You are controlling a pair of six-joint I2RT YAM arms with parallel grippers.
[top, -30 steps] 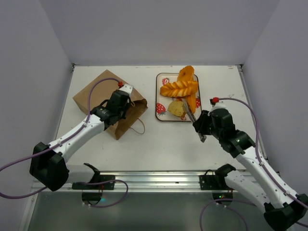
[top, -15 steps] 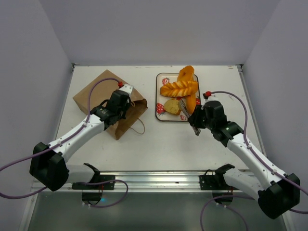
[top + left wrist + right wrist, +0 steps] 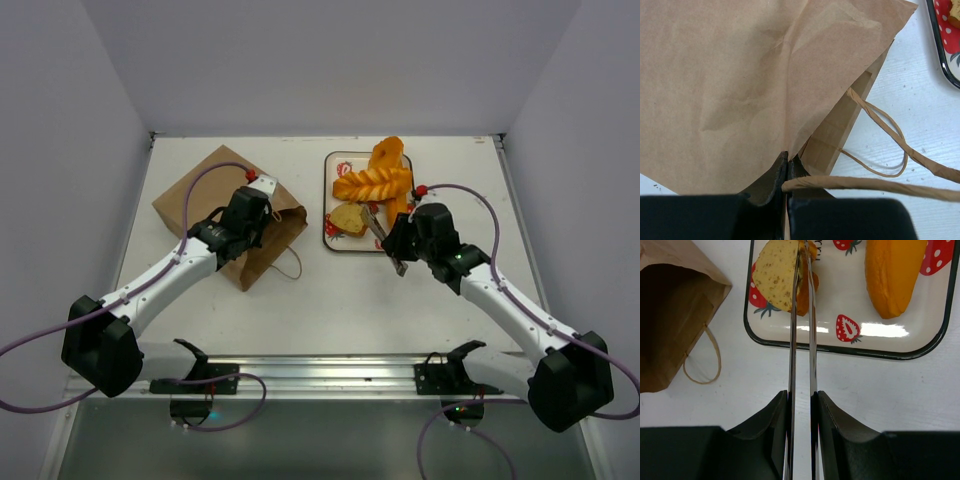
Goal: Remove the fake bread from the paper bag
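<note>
Right hand is clamped on metal tongs, whose tips pinch a pale bread slice over the strawberry tray; left hand pinches the edge of the paper bag. Thin tips could let the slice slip onto the tray.

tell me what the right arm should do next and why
Probably ease the right gripper open a little so the tongs release the pale bread piece. The piece is over the strawberry tray, out of the paper bag, whose edge the left gripper pinches.
</note>
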